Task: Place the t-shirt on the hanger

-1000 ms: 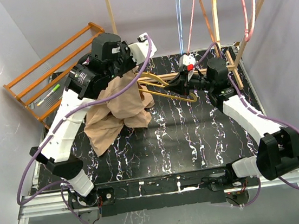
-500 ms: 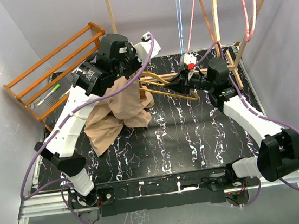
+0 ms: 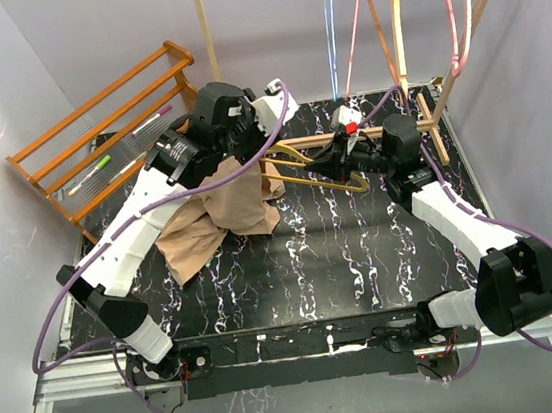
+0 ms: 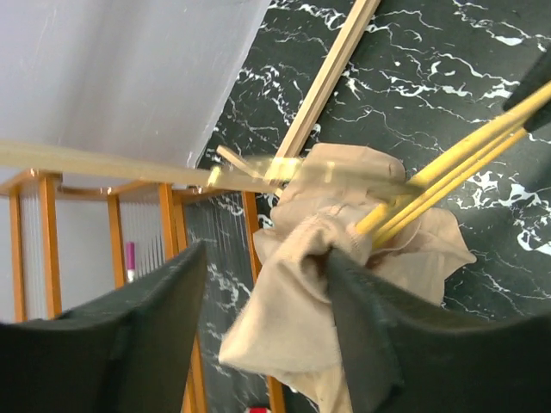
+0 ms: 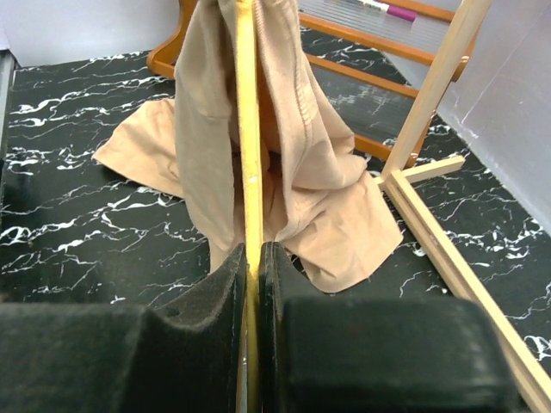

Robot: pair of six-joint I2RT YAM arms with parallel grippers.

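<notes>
Top external view: a tan t-shirt (image 3: pixel 226 208) sits bunched toward 10 o'clock on the black marbled tabletop (image 3: pixel 343 259). Its upper part is lifted and its lower folds pool on the surface. The left arm reaches over it from 7 o'clock, and the right arm reaches in from 4 o'clock. In the right wrist view, the right hand (image 5: pixel 252 254) is pressed together, pinching the thin yellow hanger (image 5: pixel 249 155). The hanger runs straight away toward 12 o'clock, with the shirt draped down both sides of its far end. In the left wrist view, the left hand (image 4: pixel 267 254) is spread wide, one finger touching the gathered cloth where the hanger's bars enter it. An orange wooden rack (image 3: pixel 94 118) stands beyond the tabletop at 10 o'clock.
</notes>
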